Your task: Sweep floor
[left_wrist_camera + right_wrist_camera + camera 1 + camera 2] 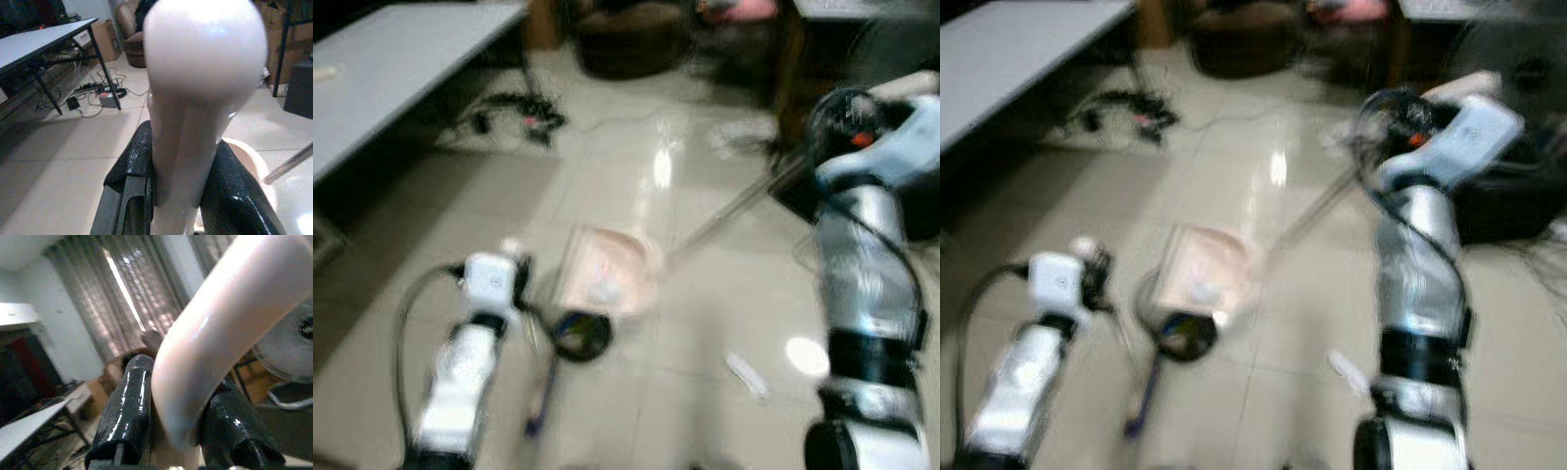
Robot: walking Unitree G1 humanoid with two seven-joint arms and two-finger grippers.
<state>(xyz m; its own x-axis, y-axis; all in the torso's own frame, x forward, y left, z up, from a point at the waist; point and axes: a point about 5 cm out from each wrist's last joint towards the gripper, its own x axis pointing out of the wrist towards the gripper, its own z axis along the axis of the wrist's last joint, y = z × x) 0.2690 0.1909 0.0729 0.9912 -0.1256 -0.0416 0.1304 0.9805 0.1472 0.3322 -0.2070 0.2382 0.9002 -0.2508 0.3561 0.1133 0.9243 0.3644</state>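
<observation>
Pink dustpan [604, 276] hangs above tiled floor [705, 392] btwn both arms, w/ a black round object [581, 335] beside it. Left gripper [178, 196] clamps a pale pink handle [195, 98]; right gripper [176, 431] clamps a pink curved handle [220, 333], metal pole [734, 211] slanting to dustpan. No legible writing; blurred.

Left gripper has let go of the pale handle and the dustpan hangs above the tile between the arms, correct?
Not quite. The left gripper is shut on the pale handle, as the left wrist view shows: both jaws press its sides. The pink dustpan does hang above the tile between the arms.
</observation>
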